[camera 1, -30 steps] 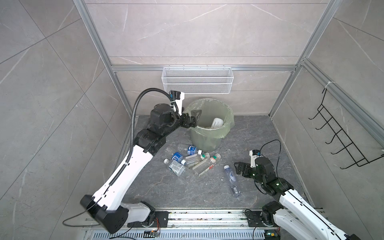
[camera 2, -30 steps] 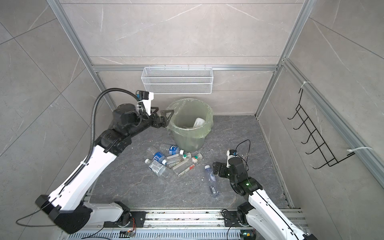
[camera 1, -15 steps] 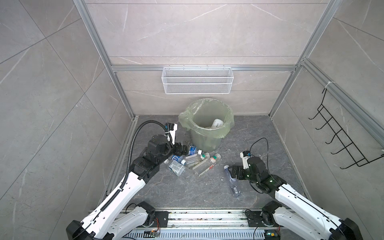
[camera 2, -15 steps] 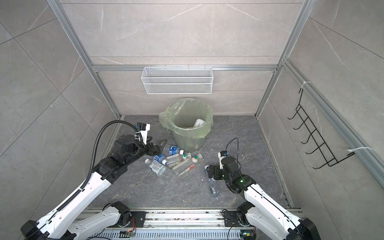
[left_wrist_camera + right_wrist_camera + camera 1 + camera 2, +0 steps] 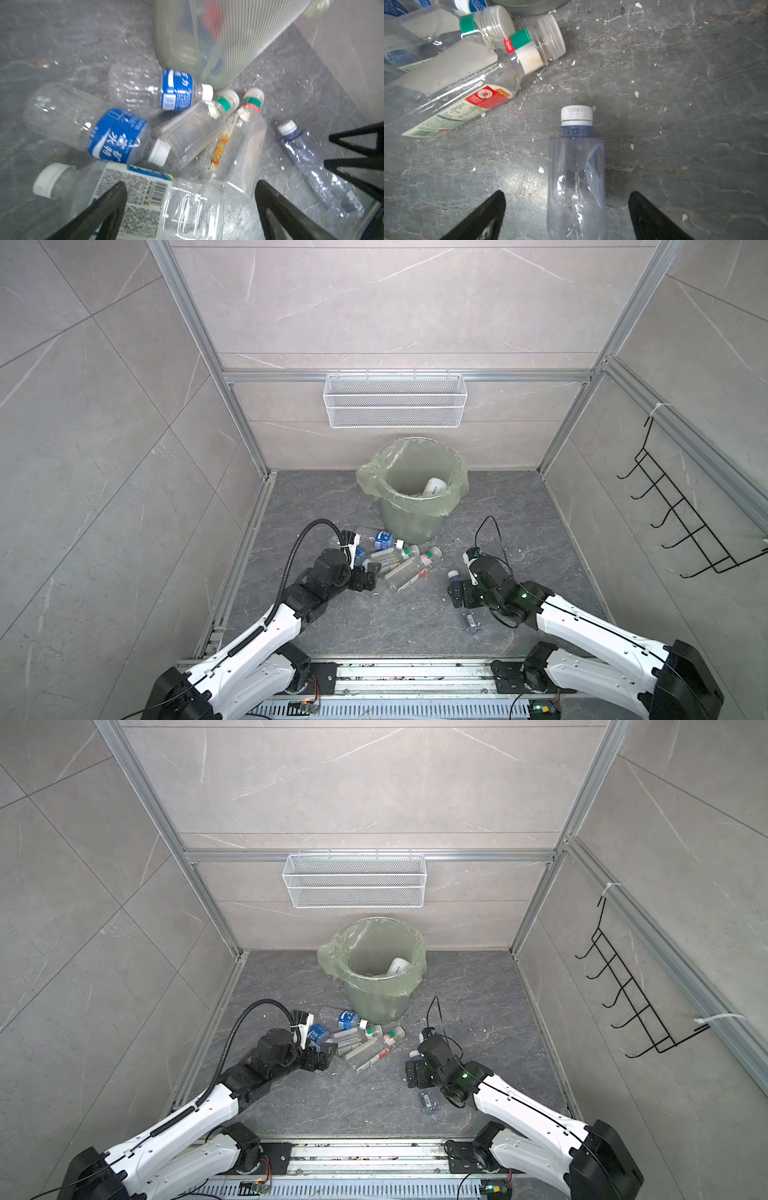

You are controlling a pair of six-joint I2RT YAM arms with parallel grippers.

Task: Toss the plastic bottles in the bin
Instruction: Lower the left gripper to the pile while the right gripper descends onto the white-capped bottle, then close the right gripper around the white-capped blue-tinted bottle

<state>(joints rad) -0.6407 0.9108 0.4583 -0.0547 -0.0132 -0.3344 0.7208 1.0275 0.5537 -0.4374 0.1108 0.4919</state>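
The bin, pale green with a bag liner, stands at the back and holds a white bottle. Several clear plastic bottles lie in a pile in front of it. My left gripper hangs open at the pile's near edge, over a clear bottle with a barcode label. My right gripper is open and low to the floor. A lone blue-tinted bottle lies between its fingers, with a gap on each side.
A white wire mesh basket hangs on the back wall above the bin. A black hook rack sits on the right wall. Tiled walls close three sides and a metal rail runs along the front. White crumbs dot the floor.
My left arm came down from the bin's rim to the bottle pile. My right gripper moved left and back until its open fingers straddled the blue-tinted bottle.
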